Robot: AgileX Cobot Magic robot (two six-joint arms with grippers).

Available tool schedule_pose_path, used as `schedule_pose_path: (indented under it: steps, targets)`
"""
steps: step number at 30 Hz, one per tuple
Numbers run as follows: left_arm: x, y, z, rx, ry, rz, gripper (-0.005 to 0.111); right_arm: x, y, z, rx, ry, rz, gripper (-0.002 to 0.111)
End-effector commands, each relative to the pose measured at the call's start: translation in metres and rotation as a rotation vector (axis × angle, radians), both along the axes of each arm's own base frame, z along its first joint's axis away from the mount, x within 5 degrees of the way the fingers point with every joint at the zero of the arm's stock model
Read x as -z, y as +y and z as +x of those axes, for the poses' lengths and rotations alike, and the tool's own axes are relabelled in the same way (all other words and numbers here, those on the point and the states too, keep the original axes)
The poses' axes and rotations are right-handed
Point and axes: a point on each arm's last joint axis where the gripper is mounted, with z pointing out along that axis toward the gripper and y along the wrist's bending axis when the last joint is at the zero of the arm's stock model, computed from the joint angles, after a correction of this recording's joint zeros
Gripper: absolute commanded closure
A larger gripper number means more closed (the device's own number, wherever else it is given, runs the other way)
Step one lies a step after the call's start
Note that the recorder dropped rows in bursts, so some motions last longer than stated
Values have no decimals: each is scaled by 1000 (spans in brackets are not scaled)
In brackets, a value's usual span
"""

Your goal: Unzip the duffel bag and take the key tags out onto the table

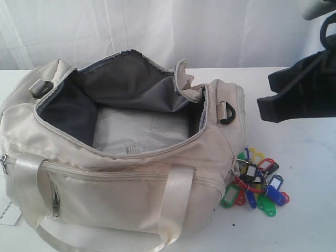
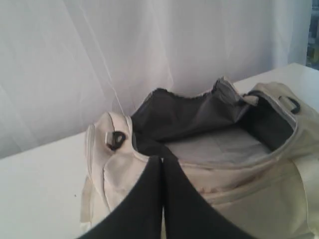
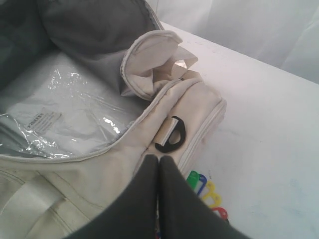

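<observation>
Viewing duffel bag [image 1: 131,194]: unzipped; I see plastic packet [image 1: 142,131] inside.
Key tags [image 1: 255,182]: on table [image 1: 299,220], against bag's end.
Left gripper [image 2: 162,162], right gripper [image 3: 158,158]: pressed together, empty.

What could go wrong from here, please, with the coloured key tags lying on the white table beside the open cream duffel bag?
The bunch of coloured plastic key tags lies close against the end of the cream fabric duffel bag; shifting the bag might drag them. The shut right gripper hangs near that end; retreating low could snag the black D-ring or sweep the tags.
</observation>
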Motion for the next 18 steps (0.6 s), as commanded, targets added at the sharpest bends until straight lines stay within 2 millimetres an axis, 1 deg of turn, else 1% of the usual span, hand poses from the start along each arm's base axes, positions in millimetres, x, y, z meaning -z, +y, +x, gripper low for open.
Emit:
schedule_pose_path:
  steps: [1,7,9,12,15,18]
  targets:
    - [26,2,17,7,95,-28,107,1,0,-1,-7,-9,-2,108]
    - [71,6,39,6,258,-56,107,1,0,-1,-7,-9,-2,108]
    - [70,9,47,-30,182,-133,107,1,0,-1,-7,-9,-2,108]
    - [74,16,56,-98,109,-173,107,1,0,-1,-7,-9,-2,108]
    - [83,21,63,-135,92,-193,107,1,0,-1,-7,-9,-2,108]
    - [98,23,69,-154,126,-202,107,1,0,-1,-7,-9,-2,108]
